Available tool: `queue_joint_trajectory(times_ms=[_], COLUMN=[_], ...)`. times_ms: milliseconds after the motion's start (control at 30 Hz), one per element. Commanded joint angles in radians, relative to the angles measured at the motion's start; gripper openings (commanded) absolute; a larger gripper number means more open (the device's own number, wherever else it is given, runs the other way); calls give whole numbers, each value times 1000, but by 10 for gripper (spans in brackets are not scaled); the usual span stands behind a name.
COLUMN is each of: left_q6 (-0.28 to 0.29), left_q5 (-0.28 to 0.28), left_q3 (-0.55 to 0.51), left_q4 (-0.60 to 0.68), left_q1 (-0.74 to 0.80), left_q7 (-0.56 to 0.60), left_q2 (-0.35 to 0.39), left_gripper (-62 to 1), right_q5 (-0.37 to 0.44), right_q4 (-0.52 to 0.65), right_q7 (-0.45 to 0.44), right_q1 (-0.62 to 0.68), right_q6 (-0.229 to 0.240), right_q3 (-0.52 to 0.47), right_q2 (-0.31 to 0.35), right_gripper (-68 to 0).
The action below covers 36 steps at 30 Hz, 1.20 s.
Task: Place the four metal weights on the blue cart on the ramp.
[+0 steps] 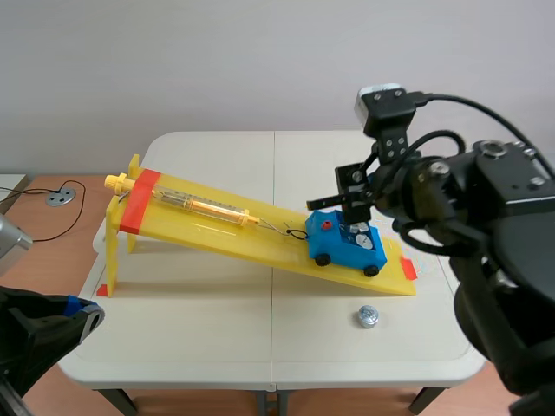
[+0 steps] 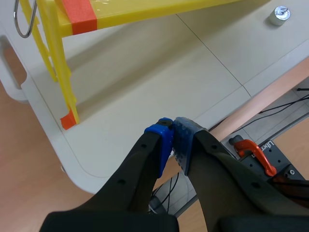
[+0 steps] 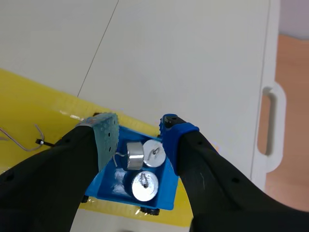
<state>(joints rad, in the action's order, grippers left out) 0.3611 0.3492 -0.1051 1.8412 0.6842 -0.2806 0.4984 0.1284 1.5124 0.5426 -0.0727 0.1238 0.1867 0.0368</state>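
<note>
The blue cart (image 1: 347, 245) sits low on the yellow ramp (image 1: 225, 236). My right gripper (image 1: 354, 208) hangs just above it, open. In the right wrist view the open gripper (image 3: 140, 126) is over the cart (image 3: 168, 191), which holds three metal weights: one upright (image 3: 144, 186), one upright (image 3: 155, 153), one lying tilted (image 3: 135, 154) and touching neither pad. A further weight (image 1: 368, 316) stands on the table in front of the ramp's low end; the same weight (image 2: 279, 14) shows far ahead of my left gripper (image 2: 171, 130), which is shut on nothing off the table's near left corner.
A yellow spring-scale tube (image 1: 204, 206) lies along the ramp, its wire hook (image 1: 297, 233) joined to the cart. The ramp's leg (image 2: 67, 96) stands ahead of the left gripper. The table edge (image 2: 87, 169) runs just under it.
</note>
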Motion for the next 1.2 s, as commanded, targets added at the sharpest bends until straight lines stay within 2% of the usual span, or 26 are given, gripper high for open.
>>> queue_joint_trajectory(times_ms=[0,133,267,500,600,800,933,1167], left_q6=[31,31,31,31,31,31,31,31], left_q5=[74,74,74,74,74,74,74,74], left_q3=[-17,-17,-17,-17,-17,-17,-17,-17], left_q4=[74,74,74,74,74,74,74,74], left_q1=[-9,-9,-9,-9,-9,-9,-9,-9], left_q7=[96,96,96,96,97,96,96,96], left_q2=[-21,-21,-21,-21,-21,-21,-21,-21], left_gripper=[-569,-569,-569,-569,-569,-569,-569,-569], right_q5=[78,164,241,235,205,147,94,30], right_q4=[199,299,380,429,402,246,168,49], right_q7=[-76,-21,19,3,-50,-181,-239,-277], right_q1=[-35,60,165,317,352,349,324,247], right_q6=[10,82,119,136,158,158,158,154], right_q3=[-57,-99,-137,-172,-167,-110,-88,-32], right_q2=[73,148,227,320,320,316,274,198], right_gripper=[-454,-414,-413,-414,-414,-414,-414,-414])
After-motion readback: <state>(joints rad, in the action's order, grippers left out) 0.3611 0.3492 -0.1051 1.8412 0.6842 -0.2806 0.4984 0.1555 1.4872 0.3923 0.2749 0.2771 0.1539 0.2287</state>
